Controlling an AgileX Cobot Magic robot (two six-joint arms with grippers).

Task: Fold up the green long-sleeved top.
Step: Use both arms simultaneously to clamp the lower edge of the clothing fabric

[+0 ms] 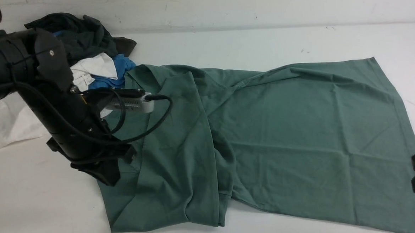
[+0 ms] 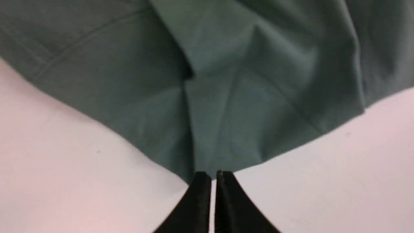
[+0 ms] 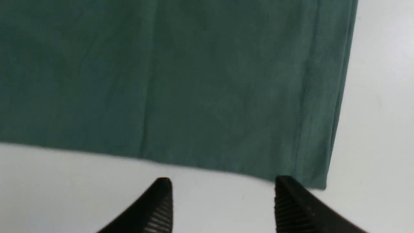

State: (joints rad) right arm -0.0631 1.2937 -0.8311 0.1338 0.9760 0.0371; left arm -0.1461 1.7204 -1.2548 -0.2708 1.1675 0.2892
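Lying on table (image 1: 260, 46), green top (image 1: 300, 126); right gripper (image 3: 223, 184) parted beside its hem

Left gripper (image 2: 210, 177) sits bottom centre of frame, jaws closed to a thin slit, tips right at the edge of the green long-sleeved top (image 2: 226, 97). Can't tell if cloth is pinched. The top fills the upper frame, creased, with a folded flap upper centre. White table (image 2: 64, 181) shows lower left and lower right.
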